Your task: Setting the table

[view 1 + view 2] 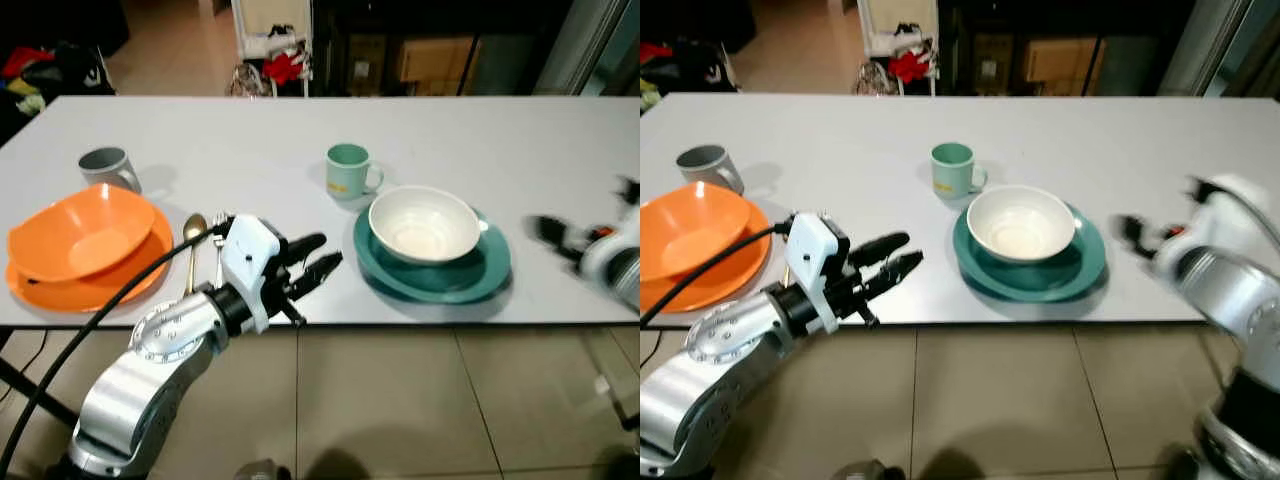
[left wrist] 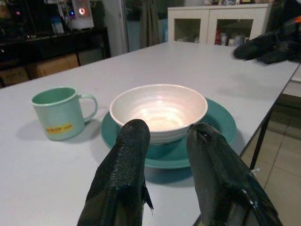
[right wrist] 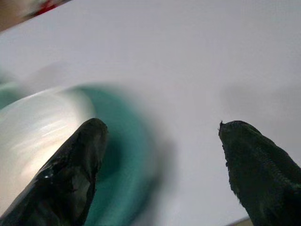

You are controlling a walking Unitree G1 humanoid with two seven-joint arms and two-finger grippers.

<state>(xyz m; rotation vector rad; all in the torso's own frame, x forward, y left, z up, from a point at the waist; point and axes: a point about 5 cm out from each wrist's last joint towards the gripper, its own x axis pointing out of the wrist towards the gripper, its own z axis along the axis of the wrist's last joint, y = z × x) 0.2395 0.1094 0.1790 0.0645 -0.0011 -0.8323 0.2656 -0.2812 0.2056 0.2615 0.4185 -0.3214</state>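
Tabletop (image 1: 300, 140): long, white, with two place settings laid near its front edge.

Left setting: an orange bowl (image 1: 80, 228) sits on an orange plate (image 1: 60, 285), a grey mug (image 1: 108, 168) just behind, and a gold spoon (image 1: 192, 240) lies beside the plate with what looks like a second utensil next to it.

Middle setting: a white bowl (image 1: 423, 225) rests in a teal plate (image 1: 440, 275); a pale green mug (image 1: 348, 170) stands just behind and to the left, handle turned toward the bowl.

Left gripper (image 1: 318, 258): hangs over the front edge between the spoon and the teal plate, pointing at the bowl. Its jaws stand a little apart and hold nothing.

Right gripper (image 1: 550, 232): blurred, well above the tabletop just right of the teal plate. In the right wrist view its fingers (image 3: 70, 169) are spread wide with nothing between them.

How things will handle: the bowl and plate look like glazed ceramic or hard melamine; I'd guess stiff, smooth, fairly slippery and liable to chip. The bowl's rim is the sensible hold, one finger inside and one outside. The spoon is thin and flat against the surface, so I'd pinch its handle from above.

Risk: nudging the stacked bowl could slide it on the plate.
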